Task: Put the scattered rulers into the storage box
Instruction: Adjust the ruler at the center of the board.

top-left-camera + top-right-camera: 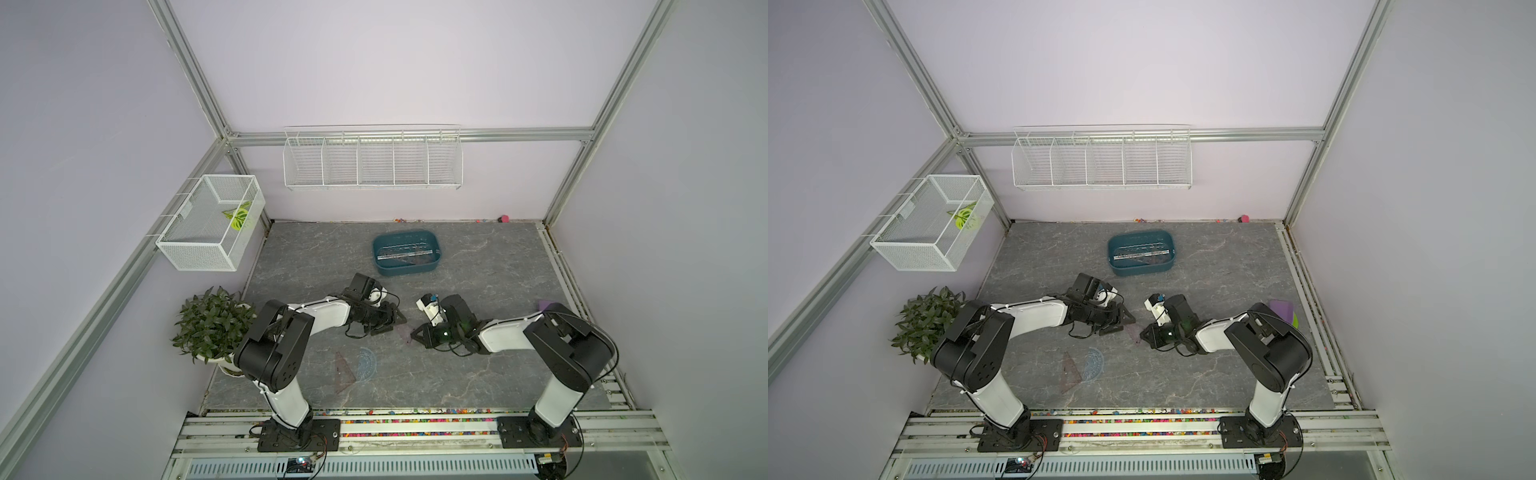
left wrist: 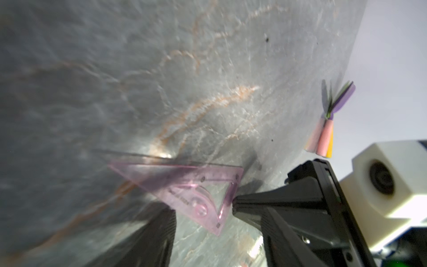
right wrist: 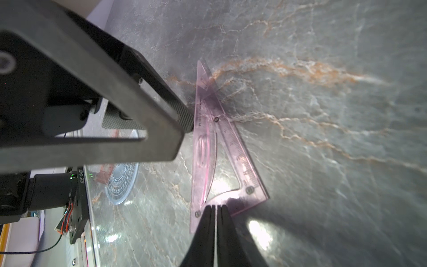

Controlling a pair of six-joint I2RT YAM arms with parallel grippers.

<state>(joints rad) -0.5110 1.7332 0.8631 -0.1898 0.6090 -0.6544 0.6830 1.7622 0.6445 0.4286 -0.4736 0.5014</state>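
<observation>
Roughly at the middle of the desk (image 1: 498,266), a thin, see-through pinkish-purple set square (image 3: 221,157) shows printed scale marks along one side and a curved cut-out. It looks tilted off the marble-patterned surface, with its shadow lying apart from it. The right hand (image 3: 216,209) has its fingers pressed together on the set square's short side, pinching it. The left hand (image 3: 183,136) is spread, with one fingertip right at the long side; whether it touches cannot be told. Toward the front edge lie a brownish set square (image 1: 345,372) and, just beside it, a bluish half-round protractor (image 1: 368,363). The dark teal storage box (image 1: 405,269) sits near the back edge, holding a clear straight ruler (image 1: 405,254) and a dark triangle (image 1: 415,262).
</observation>
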